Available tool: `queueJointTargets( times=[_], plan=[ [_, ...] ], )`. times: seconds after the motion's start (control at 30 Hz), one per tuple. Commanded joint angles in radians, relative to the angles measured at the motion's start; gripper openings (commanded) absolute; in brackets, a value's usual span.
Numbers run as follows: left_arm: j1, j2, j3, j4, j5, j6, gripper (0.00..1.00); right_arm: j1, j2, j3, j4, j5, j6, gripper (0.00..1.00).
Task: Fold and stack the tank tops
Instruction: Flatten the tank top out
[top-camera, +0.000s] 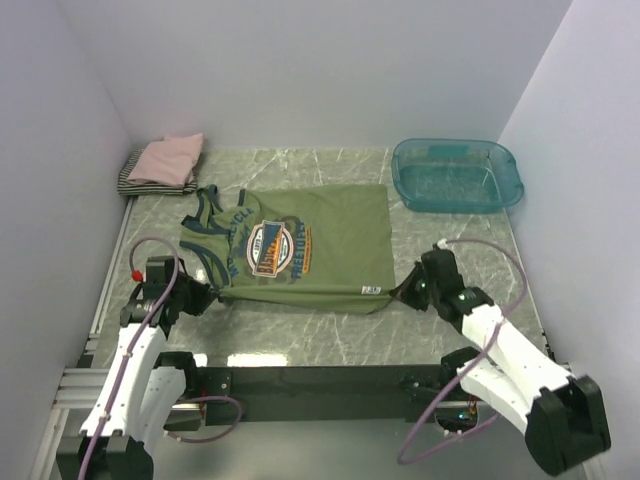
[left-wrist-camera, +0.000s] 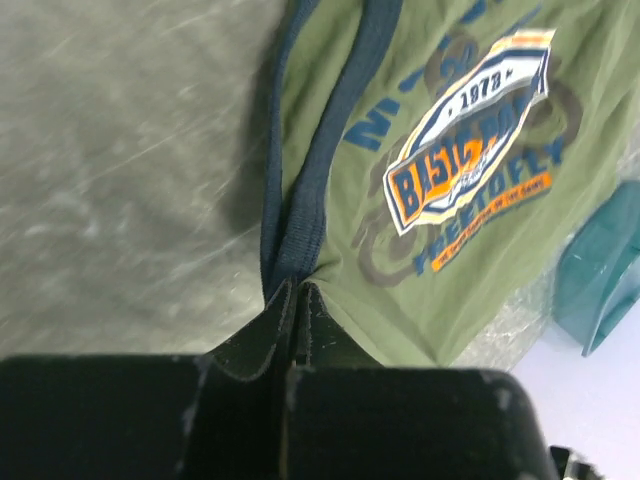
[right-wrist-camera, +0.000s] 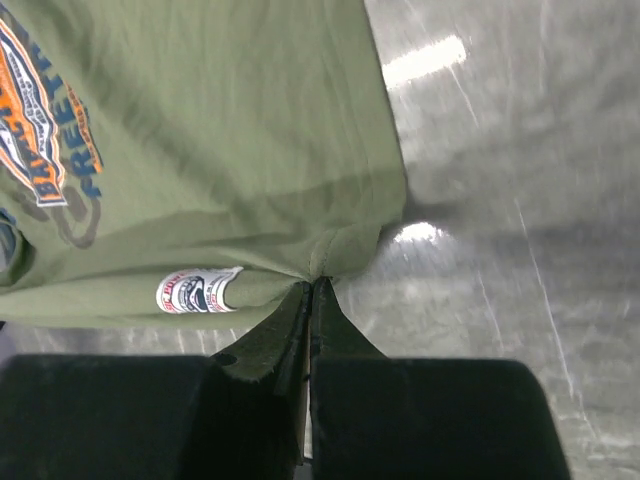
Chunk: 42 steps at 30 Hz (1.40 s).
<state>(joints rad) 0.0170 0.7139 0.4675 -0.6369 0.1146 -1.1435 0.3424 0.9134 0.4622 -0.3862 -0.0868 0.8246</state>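
Left gripper (left-wrist-camera: 298, 290) is pinched tight, fingers clenched on the navy trim (left-wrist-camera: 300, 210) at the near shoulder-strap corner of the green tank top (top-camera: 330, 235), cloth bunching right into the closed tips. Over on the other side, right gripper (right-wrist-camera: 312, 285) is clamped shut too, nipping the near hem corner of the same top, just beside the small round label (right-wrist-camera: 197, 291) sewn at the hem. The top lies spread flat in the middle of the table (top-camera: 300, 335), print side up, round blue-and-orange chest print (top-camera: 278, 247) showing, straps toward the left, hem toward the right, both near corners caught a little above the surface. At the far left corner sits a folded pink top (top-camera: 168, 157) resting on a folded striped top (top-camera: 135, 180), well apart from the arms. Far right corner holds the teal tub (top-camera: 456, 175), near the green top's far hem corner but not touching it. Nothing lies between either gripper and the cloth it grips
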Motion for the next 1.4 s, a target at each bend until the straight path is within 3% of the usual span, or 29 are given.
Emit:
queueJointTargets(
  times=[0.0, 0.23, 0.3, 0.33, 0.37, 0.43, 0.53, 0.63, 0.73, 0.93, 1.03, 1.17, 1.37],
  plan=[
    [0.001, -0.05, 0.01, -0.125, -0.081, -0.032, 0.01, 0.003, -0.123, -0.091, -0.011, 0.024, 0.079, 0.0],
    [-0.012, -0.021, -0.001, -0.133, -0.059, -0.018, 0.01, 0.003, -0.303, -0.148, -0.124, 0.038, 0.123, 0.03],
    [-0.011, 0.008, 0.016, -0.126, -0.046, 0.005, 0.01, 0.004, -0.341, -0.128, -0.155, 0.024, 0.108, 0.14],
    [-0.012, 0.018, 0.025, -0.121, -0.041, 0.03, 0.02, 0.003, -0.344, -0.116, -0.17, 0.022, 0.094, 0.34],
    [-0.011, 0.038, 0.043, -0.118, -0.036, 0.042, 0.1, 0.004, -0.338, -0.099, -0.218, 0.038, 0.081, 0.43],
    [-0.011, 0.05, 0.059, -0.107, -0.006, 0.088, 0.23, 0.004, -0.335, -0.047, -0.262, 0.071, 0.039, 0.53],
    [-0.011, 0.047, 0.088, -0.093, 0.013, 0.114, 0.32, 0.006, -0.36, -0.01, -0.312, 0.101, 0.018, 0.64],
    [-0.011, 0.033, 0.108, -0.076, 0.033, 0.142, 0.32, 0.027, -0.349, -0.014, -0.292, 0.093, 0.031, 0.63],
    [-0.011, 0.038, 0.111, -0.061, 0.04, 0.152, 0.26, 0.072, -0.273, -0.019, -0.197, 0.094, 0.027, 0.56],
    [-0.011, 0.084, 0.12, -0.066, 0.036, 0.177, 0.22, 0.24, 0.053, 0.081, -0.024, 0.188, -0.036, 0.48],
    [-0.011, 0.099, 0.122, -0.052, 0.017, 0.174, 0.27, 0.254, 0.165, 0.108, 0.056, 0.208, -0.079, 0.48],
    [-0.011, 0.154, 0.14, 0.012, 0.013, 0.172, 0.39, 0.256, 0.27, 0.133, 0.115, 0.22, -0.105, 0.48],
    [-0.011, 0.255, 0.186, 0.094, 0.01, 0.177, 0.41, 0.276, 0.335, 0.156, 0.184, 0.208, -0.127, 0.49]
  ],
)
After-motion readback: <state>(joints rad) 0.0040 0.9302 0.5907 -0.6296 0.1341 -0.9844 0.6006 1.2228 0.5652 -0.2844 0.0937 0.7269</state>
